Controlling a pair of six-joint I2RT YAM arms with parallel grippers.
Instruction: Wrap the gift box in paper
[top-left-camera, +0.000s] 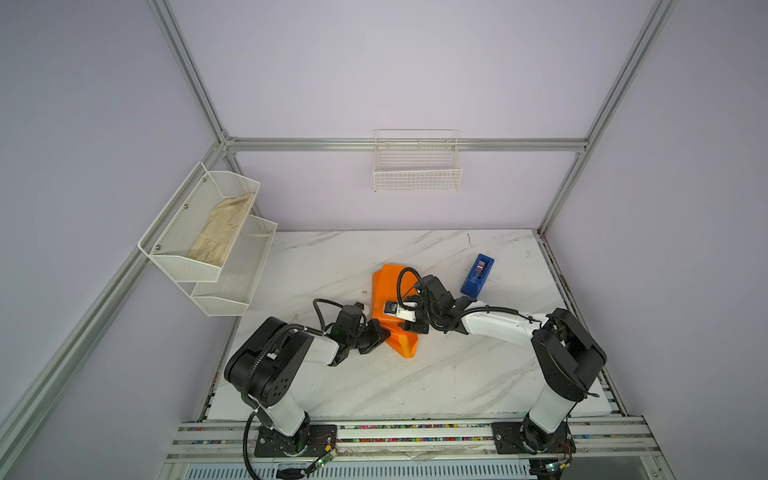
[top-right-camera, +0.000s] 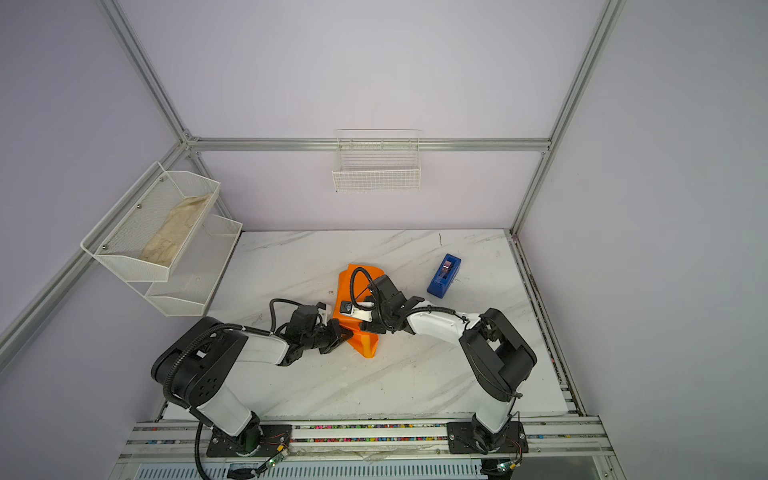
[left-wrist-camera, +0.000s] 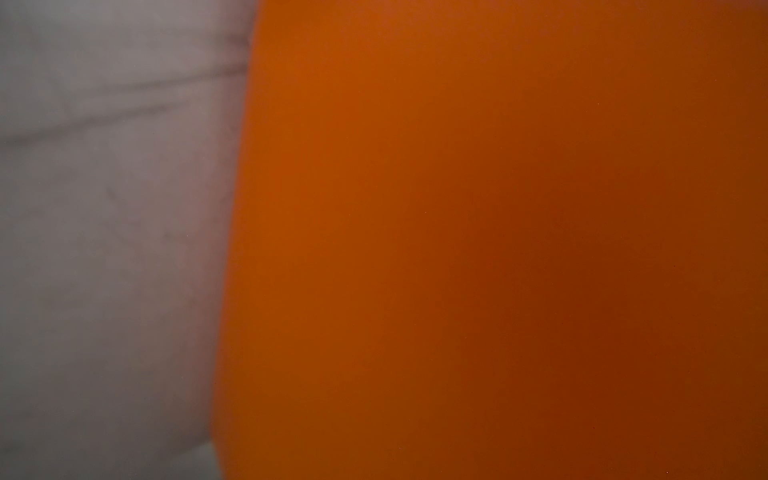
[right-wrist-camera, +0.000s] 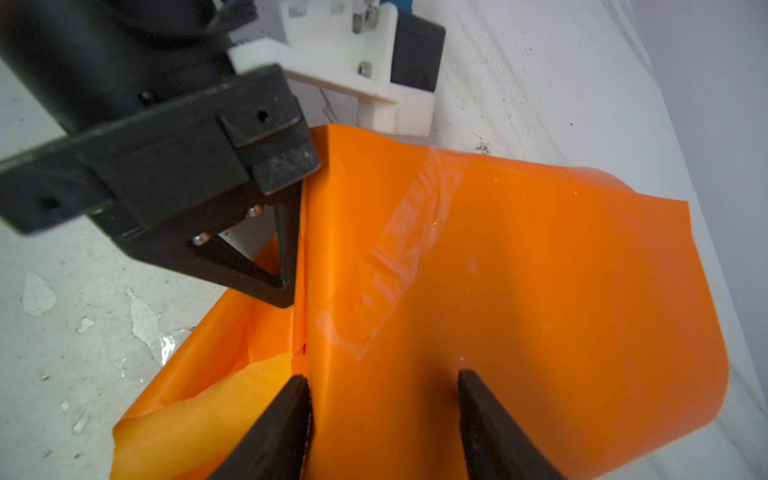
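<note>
The orange paper (top-left-camera: 385, 286) (top-right-camera: 348, 291) lies folded into a bundle at mid-table, and the gift box is hidden inside it. A clear tape strip (right-wrist-camera: 399, 257) runs across its top. My left gripper (top-left-camera: 384, 334) (top-right-camera: 347, 334) meets the bundle's near-left end. In the right wrist view it (right-wrist-camera: 291, 297) is shut on an upright fold of paper, and its own camera sees almost only paper (left-wrist-camera: 457, 208). My right gripper (top-left-camera: 410, 326) (top-right-camera: 371, 326) (right-wrist-camera: 384, 395) comes down from the right. Its jaws stand apart on both sides of the paper-covered box.
A blue tape dispenser (top-left-camera: 478, 276) (top-right-camera: 444, 276) stands to the right, behind the bundle. A two-tier mesh shelf (top-left-camera: 166, 253) with a beige cloth (top-left-camera: 224, 228) hangs on the left wall, and a wire basket (top-left-camera: 417, 174) on the back wall. Tape scraps (right-wrist-camera: 141, 316) litter the marble table (top-left-camera: 457, 374).
</note>
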